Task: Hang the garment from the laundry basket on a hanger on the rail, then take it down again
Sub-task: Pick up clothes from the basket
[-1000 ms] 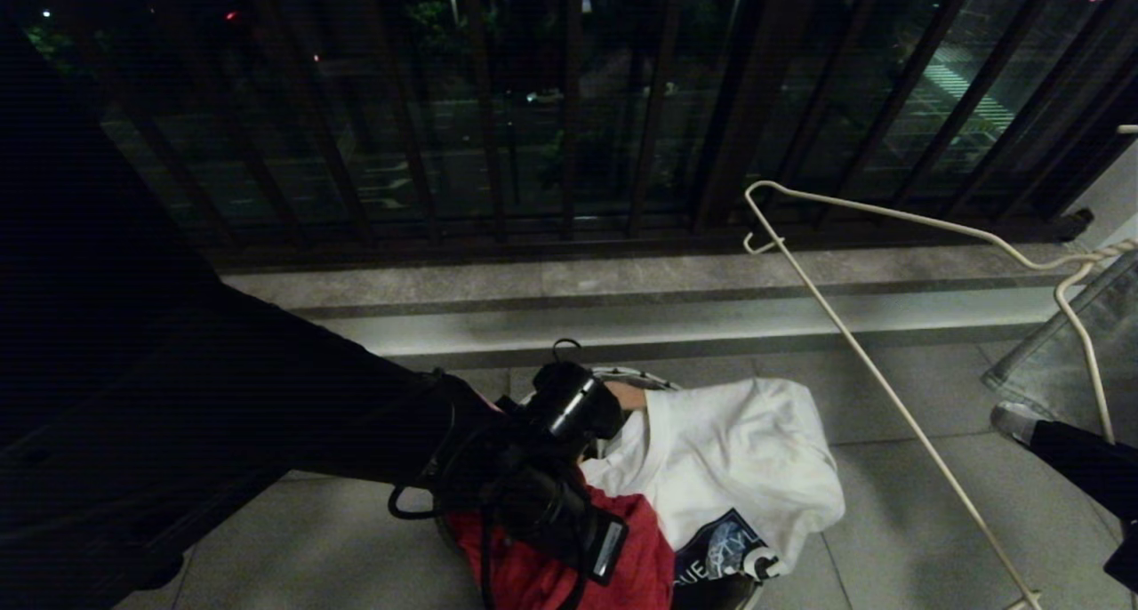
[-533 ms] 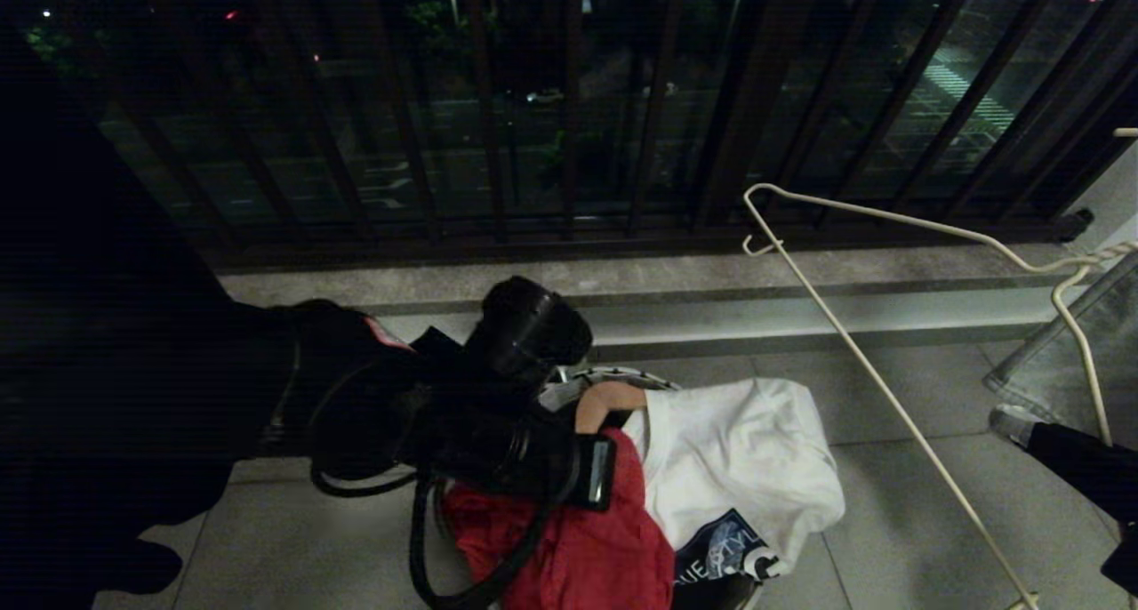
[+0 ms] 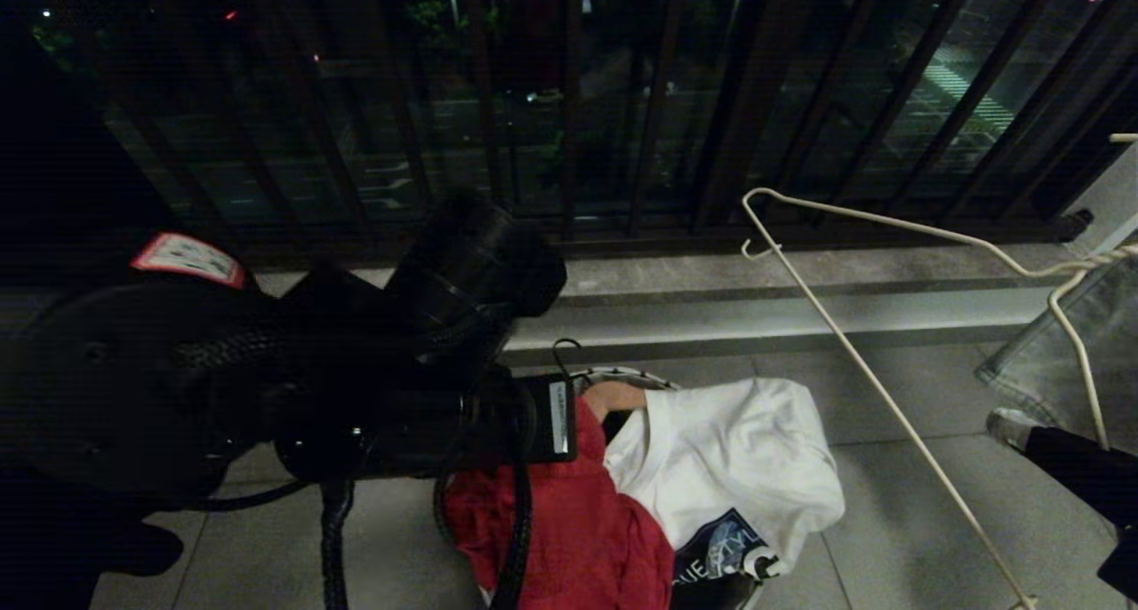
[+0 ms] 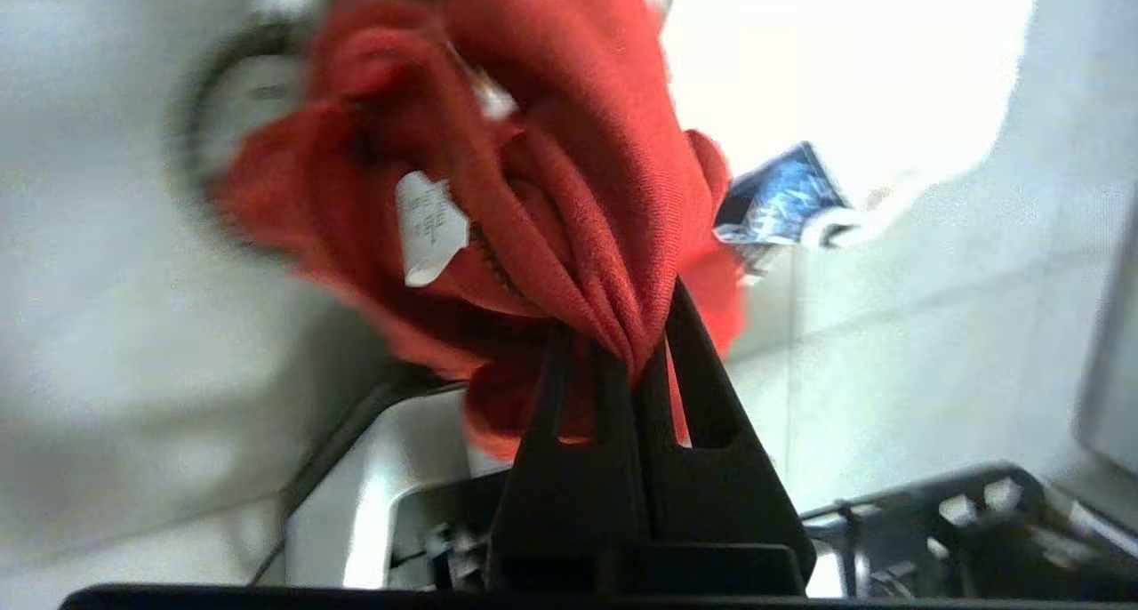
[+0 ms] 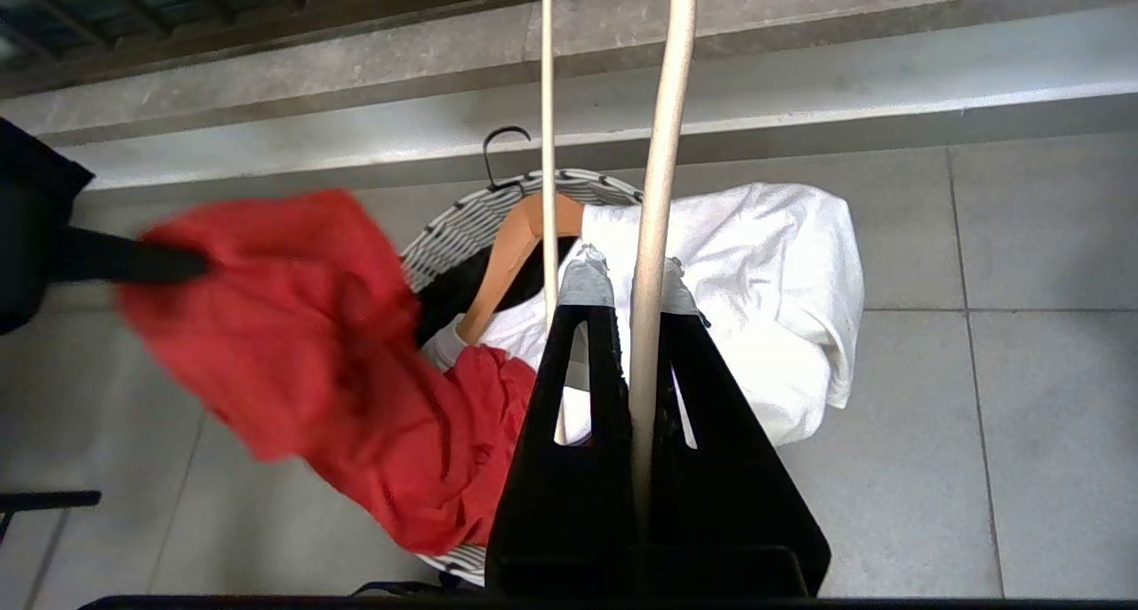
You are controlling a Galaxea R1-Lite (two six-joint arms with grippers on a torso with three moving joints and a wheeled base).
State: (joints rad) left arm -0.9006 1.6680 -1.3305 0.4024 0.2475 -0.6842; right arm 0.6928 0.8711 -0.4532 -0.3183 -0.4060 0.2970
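Red cloth of the garment (image 4: pixel 551 174) is pinched between the closed fingers of the left gripper (image 4: pixel 636 361), which holds a bunched fold up above the laundry basket (image 5: pixel 471 219); the rest of the shirt trails down from the gripper into the basket. Beside the trailing red cloth a white T-shirt (image 3: pixel 738 459) with a dark print spills over the basket's right rim onto the floor, and under it a wooden hanger (image 5: pixel 507 254) with a dark hook leans against the woven wall.

Ahead of the right gripper (image 5: pixel 627 276), the thin white hanger (image 3: pixel 853 343) is clamped between its closed fingers, its long wire running past the fingertips over the basket, clear of the clothes.

Grey floor tiles (image 5: pixel 978 414) lie below both grippers, bare around the basket. Beyond the basket a low stone step (image 3: pixel 756 299) rises to dark window bars (image 3: pixel 569 103). Out past the right gripper a grey denim garment hangs near the wall.
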